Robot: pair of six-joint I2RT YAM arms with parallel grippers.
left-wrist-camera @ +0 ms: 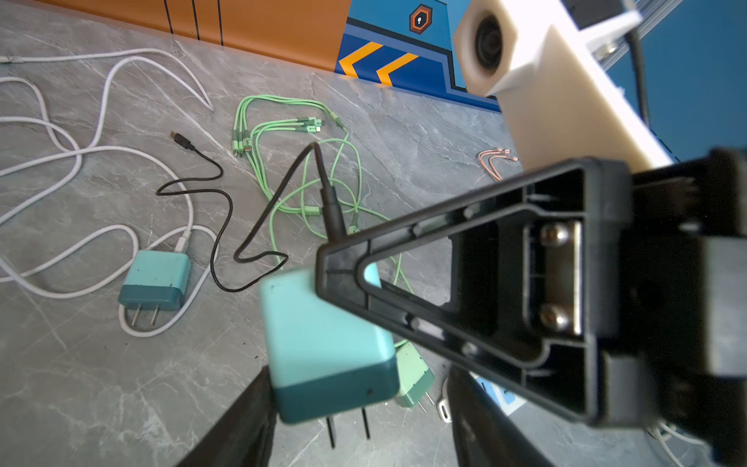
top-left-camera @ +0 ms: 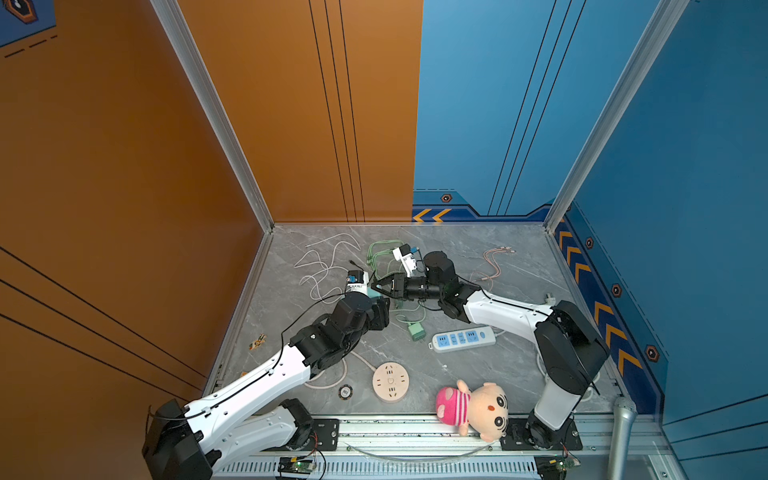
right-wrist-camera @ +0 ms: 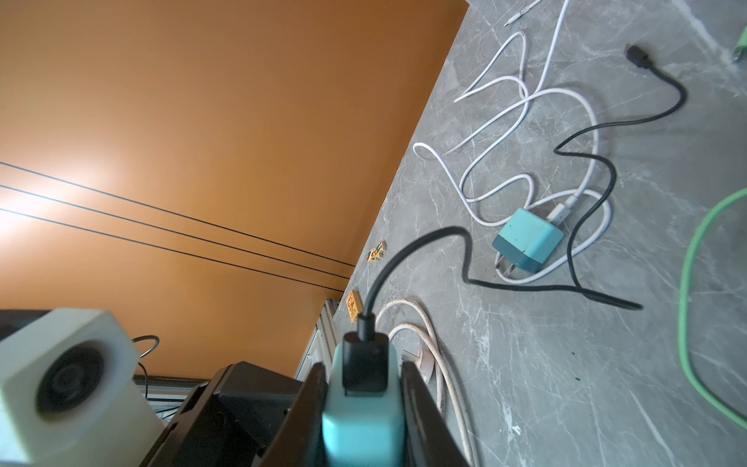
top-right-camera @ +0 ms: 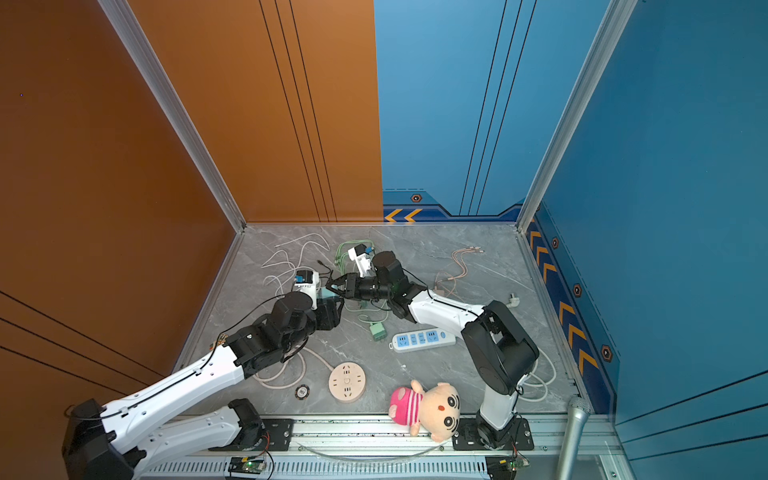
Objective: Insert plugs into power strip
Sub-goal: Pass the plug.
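Over tangled cables (left-wrist-camera: 279, 123), right claw (right-wrist-camera: 363, 376) clamps teal plug (left-wrist-camera: 323, 343), left claw (left-wrist-camera: 359, 388) spread open around it

The light is even and fairly bright, falling from overhead. In both top views the grey table (top-left-camera: 415, 374) carries only short, soft shadows under the arms. In the right wrist view the orange wall (right-wrist-camera: 202, 121) catches a broad white glare patch at one edge (it nearly washes out the dark lines there). Both top views are sharp in the middle, while the metal frame posts (top-left-camera: 205, 95) splay toward the corners, stretched by the wide lens. Close to the wrist lenses things go soft. The teal plug (right-wrist-camera: 361, 420) is smeared out of focus, as is the white camera housing (right-wrist-camera: 60, 380), whereas the black cable (right-wrist-camera: 683, 97) farther off looks crisp.
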